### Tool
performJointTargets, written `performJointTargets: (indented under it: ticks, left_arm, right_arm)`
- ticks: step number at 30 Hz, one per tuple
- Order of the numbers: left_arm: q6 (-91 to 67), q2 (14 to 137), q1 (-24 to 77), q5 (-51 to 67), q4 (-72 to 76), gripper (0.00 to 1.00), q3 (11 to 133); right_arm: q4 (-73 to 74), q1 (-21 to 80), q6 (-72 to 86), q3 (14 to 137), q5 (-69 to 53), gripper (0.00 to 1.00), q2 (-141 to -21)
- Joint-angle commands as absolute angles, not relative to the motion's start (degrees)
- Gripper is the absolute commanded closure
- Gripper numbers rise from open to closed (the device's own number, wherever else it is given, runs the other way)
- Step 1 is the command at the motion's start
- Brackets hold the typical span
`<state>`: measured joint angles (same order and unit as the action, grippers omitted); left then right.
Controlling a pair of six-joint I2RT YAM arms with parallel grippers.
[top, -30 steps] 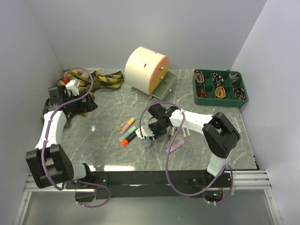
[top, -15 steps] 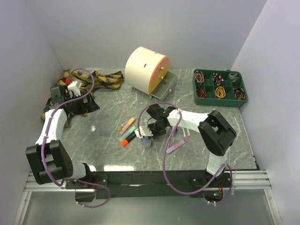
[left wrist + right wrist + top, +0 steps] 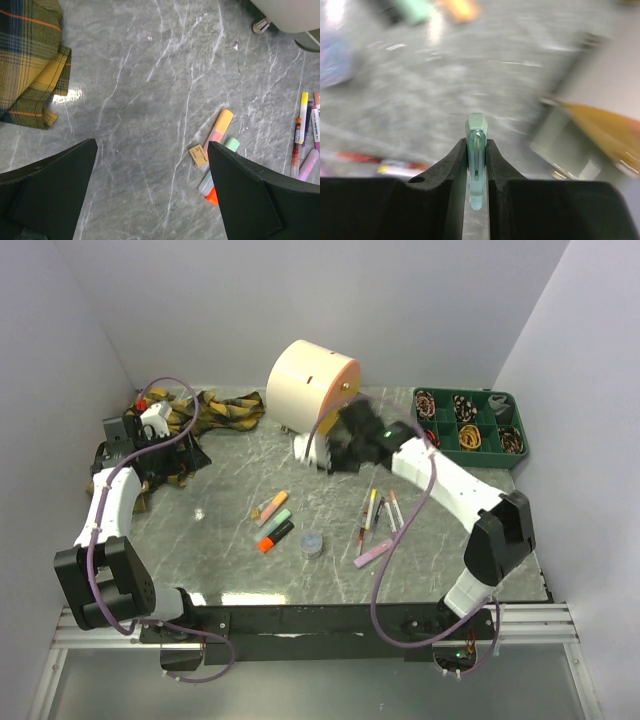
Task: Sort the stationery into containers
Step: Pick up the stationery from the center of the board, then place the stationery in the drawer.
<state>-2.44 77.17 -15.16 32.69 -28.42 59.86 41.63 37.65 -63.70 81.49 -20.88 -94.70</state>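
Observation:
My right gripper (image 3: 328,448) is blurred with motion beside the cream cabinet (image 3: 305,385), near its open grey drawer (image 3: 352,422). In the right wrist view it (image 3: 476,150) is shut on a pale green translucent pen-like piece (image 3: 476,165). Orange (image 3: 272,504), green (image 3: 276,519) and black-and-red (image 3: 276,536) highlighters lie mid-table, with the grey tin (image 3: 313,543) to their right. Thin pens (image 3: 372,508) and a pink highlighter (image 3: 370,553) lie further right. My left gripper (image 3: 172,462) is open and empty (image 3: 150,200) by the plaid cloth. The green tray (image 3: 470,455) stands back right.
The plaid cloth (image 3: 215,410) lies bunched at the back left and shows in the left wrist view (image 3: 30,60). The tray's compartments hold coiled bands (image 3: 470,436). Walls close in the table on three sides.
My right arm has swung from beside the grey tin up and back to the cabinet's drawer, carrying the pale green piece. The left arm has shifted only slightly.

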Motion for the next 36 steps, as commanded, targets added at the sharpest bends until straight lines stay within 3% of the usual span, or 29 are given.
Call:
performJointTargets:
  ticks: [1, 7, 17, 36]
  left_arm:
    - [-3.16, 78.57, -15.03, 34.98, -26.37, 0.01, 63.01]
    - [-2.11, 79.1, -14.94, 34.89, -27.6, 0.0, 64.95]
    - [-2.81, 80.86, -15.03, 34.28, -27.68, 0.0, 66.18]
    - [-0.62, 84.55, -14.94, 31.29, -31.64, 0.0, 68.55]
  right_arm:
    - [36.23, 29.99, -49.25, 90.68, -22.85, 1.0, -97.09]
    - [32.1, 17.85, -15.95, 106.08, -29.6, 1.0, -107.56]
    - [16.62, 8.18, 30.73, 96.51, -34.36, 1.0, -109.33]
    - [17.93, 8.0, 35.77, 108.1, -26.98, 1.0, -122.6]
